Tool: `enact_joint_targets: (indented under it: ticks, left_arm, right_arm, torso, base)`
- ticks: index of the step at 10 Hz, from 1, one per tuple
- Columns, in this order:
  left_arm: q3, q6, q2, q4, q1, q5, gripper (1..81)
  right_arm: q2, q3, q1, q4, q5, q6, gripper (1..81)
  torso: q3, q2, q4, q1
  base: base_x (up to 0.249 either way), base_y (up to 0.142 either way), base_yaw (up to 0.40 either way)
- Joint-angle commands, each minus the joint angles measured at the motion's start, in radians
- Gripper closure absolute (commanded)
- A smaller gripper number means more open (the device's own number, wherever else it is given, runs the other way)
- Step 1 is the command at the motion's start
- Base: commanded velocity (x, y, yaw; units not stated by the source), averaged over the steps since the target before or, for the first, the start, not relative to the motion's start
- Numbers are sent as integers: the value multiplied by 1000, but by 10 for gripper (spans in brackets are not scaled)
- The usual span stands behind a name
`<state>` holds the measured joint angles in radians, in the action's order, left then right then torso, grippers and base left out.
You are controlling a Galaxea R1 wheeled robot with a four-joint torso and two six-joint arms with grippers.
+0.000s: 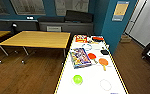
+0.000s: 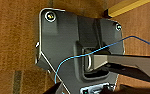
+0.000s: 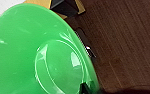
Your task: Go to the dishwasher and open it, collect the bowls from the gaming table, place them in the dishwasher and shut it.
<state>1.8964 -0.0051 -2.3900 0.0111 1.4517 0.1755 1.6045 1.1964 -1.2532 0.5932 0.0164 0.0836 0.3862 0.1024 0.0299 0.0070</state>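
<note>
Collecting bowls from the long white-topped gaming table (image 1: 91, 75) at this stage, judging by the layout. Bright green glossy plastic bowl (image 1: 77, 79) resting on the near stretch of that top, towards its left edge, with another looming very close in the right wrist view. Best taken by the rim and lifted straight up, kept level. Cannot tell whether the right claw or the left claw stands apart or together. Just beside: a pale ring-shaped clear bowl (image 1: 105, 84). Farther along: a colourful flat board-game box (image 1: 80, 58) and two orange round paddles (image 1: 97, 59), well apart from the green bowl. Off to the left, a light wooden table (image 1: 37, 38), no hindrance
</note>
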Motion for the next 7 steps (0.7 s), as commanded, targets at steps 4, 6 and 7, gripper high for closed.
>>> enact_joint_targets:
  ticks: [4,6,7]
  left_arm:
    - [-589,-127,516,-3,-147,35,10]
    - [-689,-130,589,-8,-250,-15,10]
    - [-706,-148,607,-23,-347,-83,10]
  right_arm:
    - [175,-23,-259,-118,-306,97,811]
    - [205,-9,-262,-116,-337,108,811]
    - [220,-8,-254,-118,-337,108,811]
  torso:
    - [0,0,0,0]
    - [0,0,0,0]
    - [0,0,0,0]
  base:
    - [0,0,0]
    - [0,0,0]
    - [0,0,0]
